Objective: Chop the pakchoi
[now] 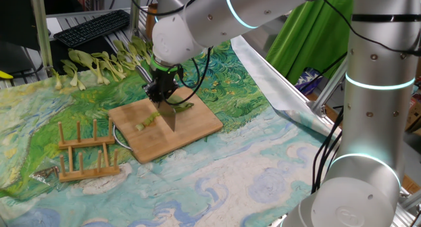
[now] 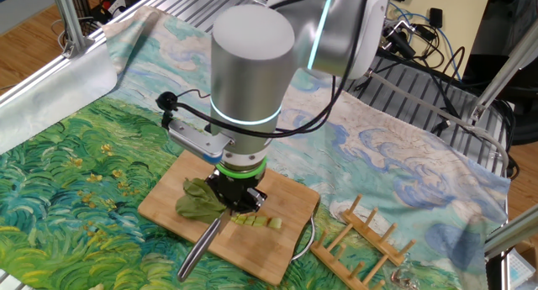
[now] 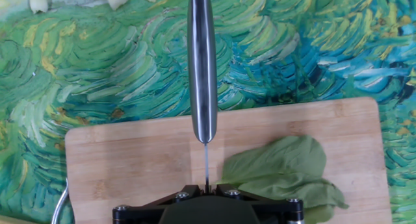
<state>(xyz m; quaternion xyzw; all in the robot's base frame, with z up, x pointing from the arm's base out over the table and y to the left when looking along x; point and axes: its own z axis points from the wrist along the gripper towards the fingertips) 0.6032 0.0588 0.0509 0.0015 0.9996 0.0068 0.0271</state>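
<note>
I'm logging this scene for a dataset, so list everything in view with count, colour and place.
board: one, light wood, mid-table
pakchoi: one, green leaf plus pale cut pieces, on the board
knife: one, steel, gripped over the board
whole pakchoi: a pile, green-white, far table edge
rack: one, wooden, beside the board
cloth: one, green-blue painted print, covering the table
keyboard: one, black, behind the table
arm: one, silver
tool: one, black, shut on the knife
</note>
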